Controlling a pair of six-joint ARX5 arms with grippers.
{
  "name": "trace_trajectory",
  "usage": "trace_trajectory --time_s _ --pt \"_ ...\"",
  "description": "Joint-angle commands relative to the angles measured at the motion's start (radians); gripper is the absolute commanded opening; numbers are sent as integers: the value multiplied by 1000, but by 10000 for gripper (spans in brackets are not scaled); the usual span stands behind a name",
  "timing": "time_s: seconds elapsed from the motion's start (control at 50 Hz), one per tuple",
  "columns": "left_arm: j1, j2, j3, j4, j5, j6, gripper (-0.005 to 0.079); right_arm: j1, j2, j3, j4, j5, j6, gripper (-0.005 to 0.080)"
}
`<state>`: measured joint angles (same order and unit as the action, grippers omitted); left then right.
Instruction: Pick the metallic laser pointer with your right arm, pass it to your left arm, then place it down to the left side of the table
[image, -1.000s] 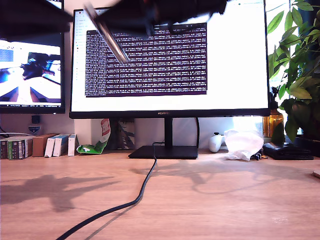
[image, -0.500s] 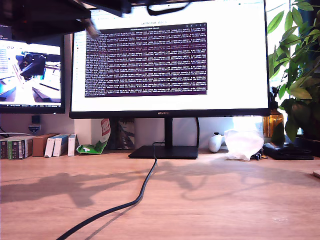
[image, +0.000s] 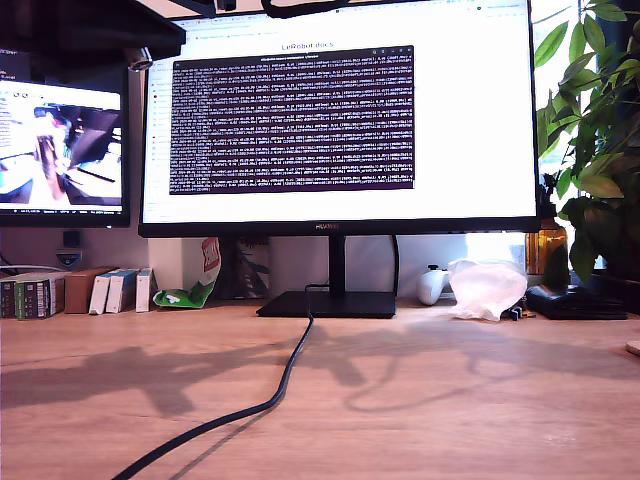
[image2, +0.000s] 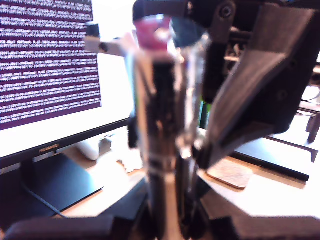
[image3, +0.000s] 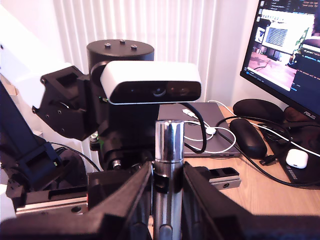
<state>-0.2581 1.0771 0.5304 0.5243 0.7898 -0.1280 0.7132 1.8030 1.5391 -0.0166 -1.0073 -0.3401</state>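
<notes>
My first gripper (image2: 172, 165) and my second gripper (image3: 167, 192) both clench the metallic laser pointer (image3: 168, 165), which stands upright between each pair of jaws.

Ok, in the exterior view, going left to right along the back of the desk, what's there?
Small boxes → green-and-white packet → monitor stand → white game controller → crumpled clear plastic bag → black case under the plant.

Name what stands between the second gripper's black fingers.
The shiny silver metal laser pointer, upright, as the second wrist view shows.
</notes>
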Motion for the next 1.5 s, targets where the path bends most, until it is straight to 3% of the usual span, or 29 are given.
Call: trace_trajectory --time_s 0.0,0.14,0.3,0.46,0.58,0.66,0.9,1.12,1.26,1.48 --pt "3 10 6 -13 -3 11 -20 -10 -21 19 20 0 4 -11" --pt "3 10 14 -55 -13 57 -20 -24 -21 19 -3 17 4 43" --pt "13 10 28 -135 -29 112 -20 -44 -21 19 -53 78 4 332" --pt "16 10 32 -215 -62 187 -20 -58 -22 19 -101 110 0 353" --pt "19 10 39 -285 -116 256 -20 -69 -26 21 -163 110 -3 347" --pt "20 10 51 -335 -161 287 -20 -81 -31 21 -212 117 -28 300" --pt "20 10 116 -528 -356 453 -20 -138 -42 21 -404 236 -108 -15" --pt "20 10 166 -616 -479 576 -20 -190 -42 21 -525 454 -80 -13" --pt "21 10 173 -691 -504 607 -20 -245 -42 21 -605 581 -80 -13" --pt "21 36 174 -843 -541 689 -20 -347 -42 21 -685 648 -140 -13"
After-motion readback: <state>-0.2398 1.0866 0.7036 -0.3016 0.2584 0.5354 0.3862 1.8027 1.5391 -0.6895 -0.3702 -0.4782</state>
